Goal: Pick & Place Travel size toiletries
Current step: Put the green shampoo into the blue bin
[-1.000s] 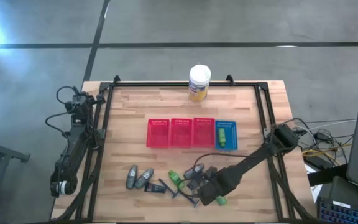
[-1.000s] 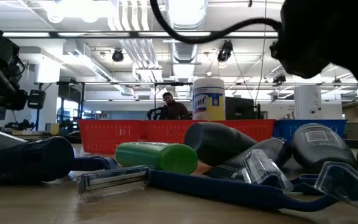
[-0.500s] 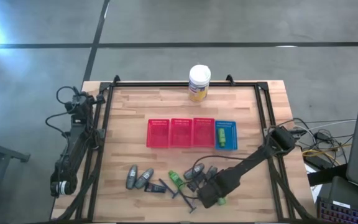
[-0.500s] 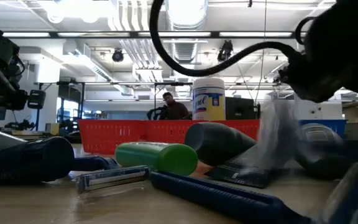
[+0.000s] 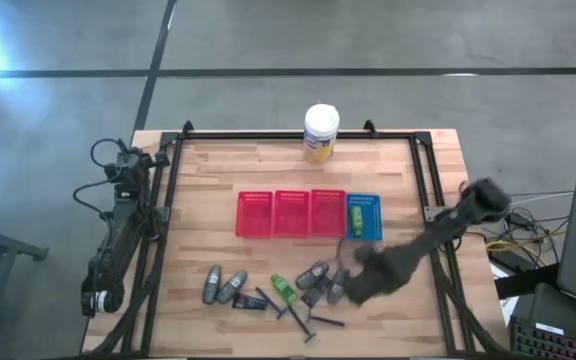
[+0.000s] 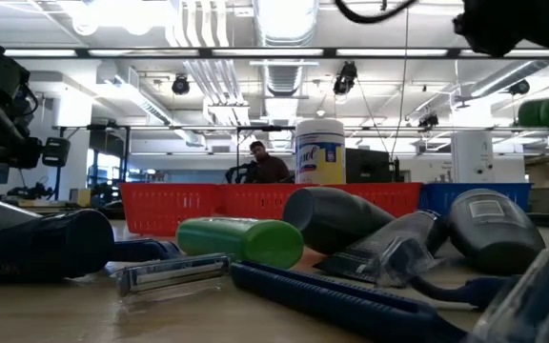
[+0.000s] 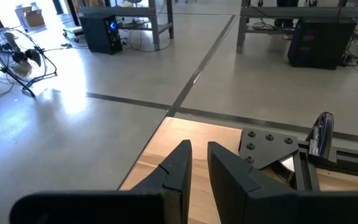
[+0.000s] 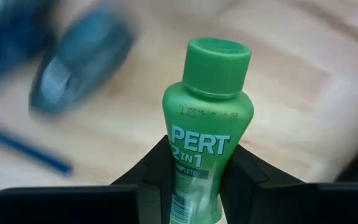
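In the lower right of the high view, the right hand (image 8: 194, 171) pinches a bright green plastic screw-cap bottle (image 8: 206, 124) above the wooden surface (image 5: 218, 170), while the left hand (image 7: 194, 168), slightly open, waits at the left edge.

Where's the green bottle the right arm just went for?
The green bottle is clamped in the right gripper, lifted off the table above the toiletry pile, just in front of the blue basket in the high view.

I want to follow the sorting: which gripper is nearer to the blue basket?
The right gripper, shut on a green bottle, is just in front of the blue basket. The left gripper waits slightly open at the table's far left edge.
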`<state>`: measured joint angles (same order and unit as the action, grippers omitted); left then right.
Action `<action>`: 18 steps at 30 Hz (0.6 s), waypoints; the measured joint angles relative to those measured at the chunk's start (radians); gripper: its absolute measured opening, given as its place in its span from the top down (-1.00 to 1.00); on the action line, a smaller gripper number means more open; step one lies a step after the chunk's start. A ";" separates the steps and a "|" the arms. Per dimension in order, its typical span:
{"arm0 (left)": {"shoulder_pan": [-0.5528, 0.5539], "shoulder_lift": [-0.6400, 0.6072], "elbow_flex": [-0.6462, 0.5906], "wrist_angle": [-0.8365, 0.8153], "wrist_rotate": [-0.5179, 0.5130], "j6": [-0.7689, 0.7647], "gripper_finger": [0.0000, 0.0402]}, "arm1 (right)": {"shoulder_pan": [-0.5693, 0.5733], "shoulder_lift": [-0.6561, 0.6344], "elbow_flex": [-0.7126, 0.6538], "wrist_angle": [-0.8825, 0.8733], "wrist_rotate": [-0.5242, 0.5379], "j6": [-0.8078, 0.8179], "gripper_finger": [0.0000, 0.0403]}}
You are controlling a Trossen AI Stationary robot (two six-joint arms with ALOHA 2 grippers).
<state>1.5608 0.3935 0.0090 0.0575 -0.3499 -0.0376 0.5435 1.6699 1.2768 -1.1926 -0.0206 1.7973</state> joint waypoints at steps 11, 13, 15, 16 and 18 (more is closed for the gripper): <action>0.000 0.000 0.000 0.001 0.000 0.000 0.71 | -0.430 -0.381 -0.405 0.242 0.036 -0.033 0.46; 0.000 0.000 0.000 0.001 0.000 0.000 0.71 | -0.488 -0.393 -0.425 0.232 0.035 -0.108 0.45; 0.000 0.000 0.000 0.001 0.000 0.000 0.71 | -0.547 -0.393 -0.443 0.231 0.036 -0.175 0.45; 0.000 0.000 0.000 0.001 0.000 0.000 0.71 | -0.575 -0.389 -0.452 0.233 0.036 -0.206 0.45; 0.000 0.000 0.000 0.001 0.000 0.000 0.71 | -0.627 -0.374 -0.463 0.251 0.029 -0.272 0.45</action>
<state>1.5608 0.3935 0.0090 0.0589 -0.3497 -0.0376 -0.0836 1.2955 0.8133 -0.9413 0.0087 1.5255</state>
